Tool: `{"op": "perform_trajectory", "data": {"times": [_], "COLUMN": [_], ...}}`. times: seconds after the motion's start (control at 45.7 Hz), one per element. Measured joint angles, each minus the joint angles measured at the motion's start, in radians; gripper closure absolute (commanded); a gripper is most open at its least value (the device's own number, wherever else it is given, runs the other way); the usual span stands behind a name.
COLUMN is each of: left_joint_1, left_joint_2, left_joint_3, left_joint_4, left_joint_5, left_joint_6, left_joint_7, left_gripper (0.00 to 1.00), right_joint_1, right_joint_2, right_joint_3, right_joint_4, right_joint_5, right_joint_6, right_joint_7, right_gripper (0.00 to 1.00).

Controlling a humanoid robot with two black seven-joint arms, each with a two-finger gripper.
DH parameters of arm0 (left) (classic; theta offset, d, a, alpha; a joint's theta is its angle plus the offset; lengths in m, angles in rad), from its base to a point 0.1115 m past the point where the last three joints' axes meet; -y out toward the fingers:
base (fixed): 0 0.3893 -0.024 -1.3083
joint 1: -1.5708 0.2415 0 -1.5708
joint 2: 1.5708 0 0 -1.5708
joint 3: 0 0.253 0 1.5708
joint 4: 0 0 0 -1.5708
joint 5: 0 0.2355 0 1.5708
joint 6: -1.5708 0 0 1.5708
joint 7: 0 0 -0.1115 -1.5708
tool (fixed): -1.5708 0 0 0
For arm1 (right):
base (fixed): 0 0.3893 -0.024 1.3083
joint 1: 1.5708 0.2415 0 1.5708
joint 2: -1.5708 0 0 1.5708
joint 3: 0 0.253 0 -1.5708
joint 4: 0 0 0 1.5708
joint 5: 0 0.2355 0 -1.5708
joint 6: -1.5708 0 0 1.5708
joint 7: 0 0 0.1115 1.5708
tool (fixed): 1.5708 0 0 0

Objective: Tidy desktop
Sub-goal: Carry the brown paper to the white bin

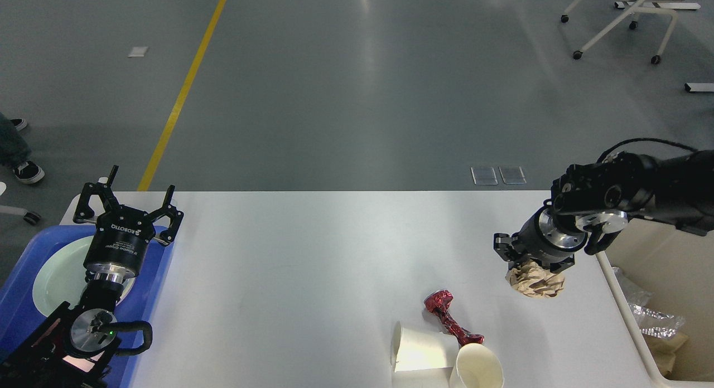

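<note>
Desktop, white w/ rounded corners, fills the lower middle of the head view, btwn blue tray at its left end and cream bin at its right end. Bin holds clear plastic wrap and sth tan, partly cut off by frame edge. Tray carries a pale round plate, partly hidden by left arm.

Right arm comes in from the right, above the bin's far wall; right gripper points down over desktop's right part, fingers clenched on a crumpled brown paper ball hanging under it, near the bin rim. The ball is clear of the desktop.

Left gripper sits above the tray's far edge, fingers spread wide, nothing btwn them.

Near front edge, right of centre: white paper cup on its side, mouth to the left; second cup upright just beside it, mouth toward camera. Red foil wrapper, twisted, lies on desktop touching both cups, well apart from the paper ball.
</note>
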Motion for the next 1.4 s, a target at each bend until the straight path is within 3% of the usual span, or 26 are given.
{"op": "perform_trajectory", "data": {"times": [0.262,0.744,0.875,1.159,1.4], "left_joint_1": [0.000,0.000,0.000,0.000,0.000], "left_joint_2": [0.000,0.000,0.000,0.000,0.000], "left_joint_3": [0.000,0.000,0.000,0.001,0.001], "left_joint_4": [0.000,0.000,0.000,0.000,0.000], "left_joint_5": [0.000,0.000,0.000,0.000,0.000], "left_joint_6": [0.000,0.000,0.000,0.000,0.000], "left_joint_7": [0.001,0.000,-0.001,-0.002,-0.002], "left_gripper": [0.04,0.04,0.04,0.04,0.04], "right_joint_1": [0.350,0.319,0.210,-0.158,-0.590], "right_joint_2": [-0.052,-0.065,-0.132,-0.293,-0.352], "right_joint_3": [-0.095,-0.122,-0.141,-0.102,0.194], "right_joint_4": [0.311,0.305,0.196,-0.232,-0.647], "right_joint_5": [-0.005,-0.010,-0.010,-0.004,-0.008], "right_joint_6": [0.001,-0.024,-0.025,-0.028,-0.031], "right_joint_7": [-0.004,-0.004,-0.004,0.002,0.008], "right_gripper": [1.00,1.00,1.00,1.00,1.00]}}
